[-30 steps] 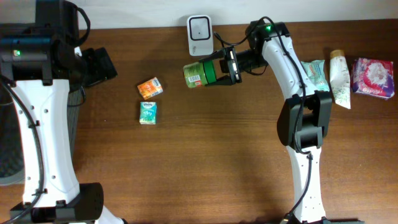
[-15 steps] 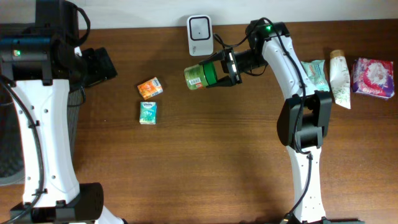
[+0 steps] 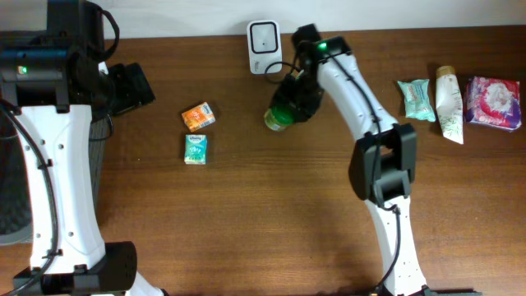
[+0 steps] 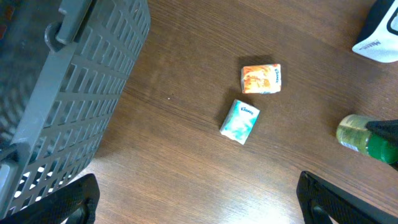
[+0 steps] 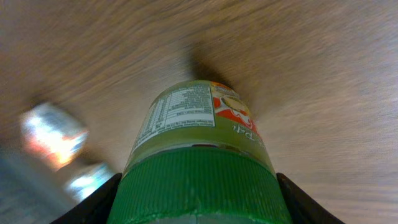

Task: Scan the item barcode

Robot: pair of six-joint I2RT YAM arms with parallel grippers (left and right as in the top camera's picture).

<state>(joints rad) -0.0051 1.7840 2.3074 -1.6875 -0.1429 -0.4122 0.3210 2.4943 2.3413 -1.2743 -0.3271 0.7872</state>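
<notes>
Since a moment ago the right gripper [image 3: 297, 100] has swung the green-capped bottle [image 3: 278, 118] out of its level pose in front of the scanner [image 3: 263, 37]. It has brought the bottle nearer and tipped it base-down toward the table [image 3: 271, 214]. I judge the barcode pass is over, or the label is being re-aimed. Nearest, on the left, lies a teal pack [image 4: 240, 121] that seems to read Kleenex, then an orange packet [image 4: 261, 78]. The left gripper [image 4: 199, 202] hangs wide and empty beside a grey basket [image 4: 74, 93]. The right gripper clamps the bottle's cap; its nutrition panel [image 5: 180, 112] is too small to read. The scanner stands at the far edge.
</notes>
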